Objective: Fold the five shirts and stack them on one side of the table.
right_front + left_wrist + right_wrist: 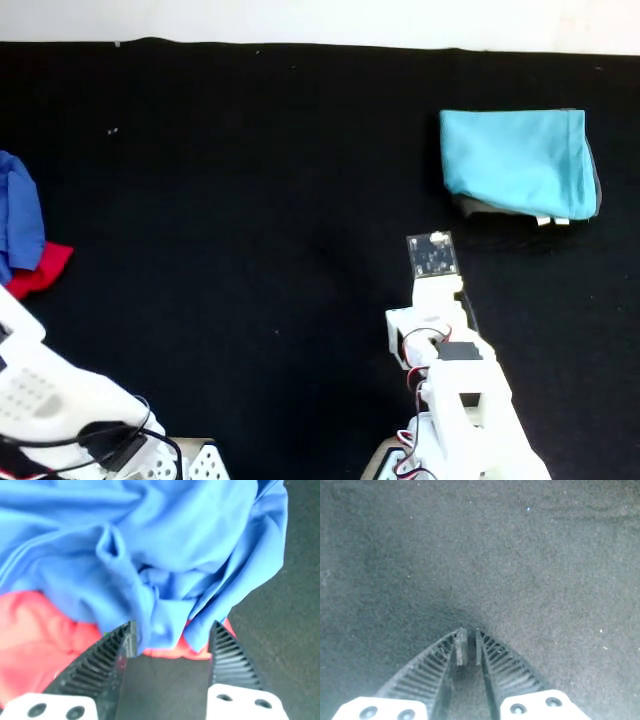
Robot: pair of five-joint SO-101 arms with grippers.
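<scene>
A crumpled blue shirt (18,215) lies at the table's left edge, partly over a red shirt (42,268). In the left wrist view my left gripper (172,635) is open a hand's breadth above the table. The hem of the blue shirt (150,545) hangs between its fingertips, and the red shirt (35,640) lies under it. A folded light blue shirt (518,160) rests at the far right on top of a dark folded piece (482,210). My right gripper (468,642) is shut with nothing in it, low over the black tabletop (480,545). The right arm (450,370) stands near the front, short of the folded stack.
The black table cloth (250,200) stretches bare between the crumpled pile on the left and the folded stack on the right. The left arm's white body (55,400) fills the front left corner. A white wall edge runs along the back.
</scene>
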